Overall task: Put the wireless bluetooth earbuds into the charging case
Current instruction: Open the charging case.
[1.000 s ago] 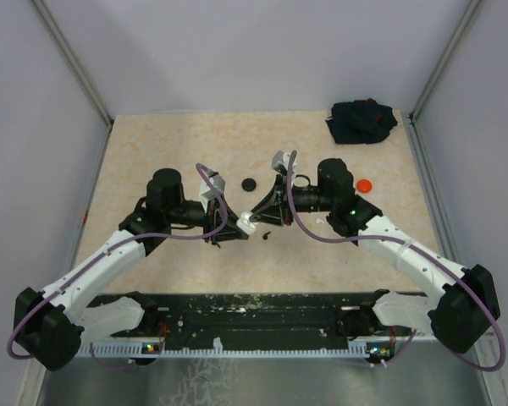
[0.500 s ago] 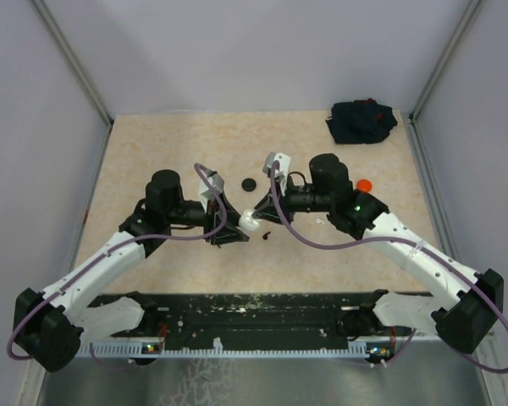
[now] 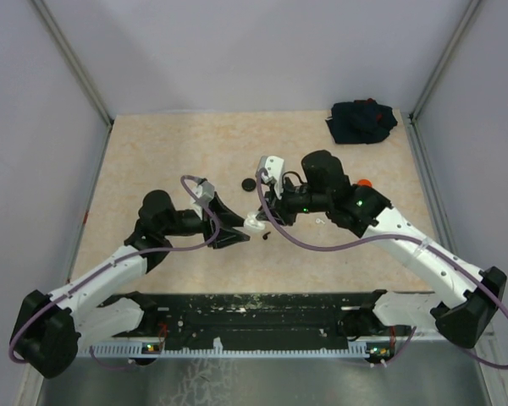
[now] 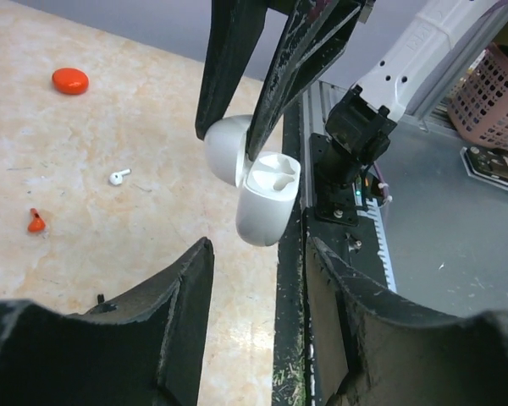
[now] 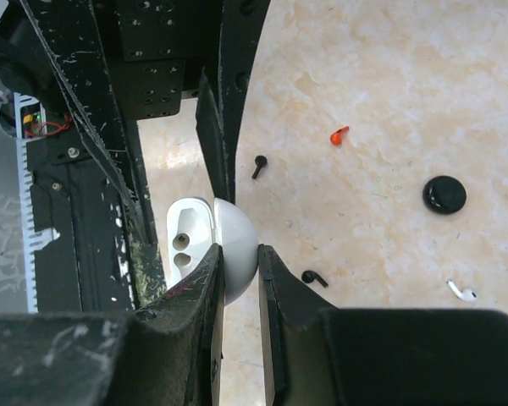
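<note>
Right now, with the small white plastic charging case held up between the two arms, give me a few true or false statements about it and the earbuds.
1. The right gripper clamps the white plastic charging case by its domed lid. True.
2. The case is closed. False: its lid is open, sockets showing.
3. An earbud already sits in the case. False: both sockets look empty.
4. The left gripper is open, holding nothing. True.
5. A tiny red stemmed earbud lies on the beige table. True.

light bright, diffuse | shadows soft | wrist-view foreground slightly blurred
</note>
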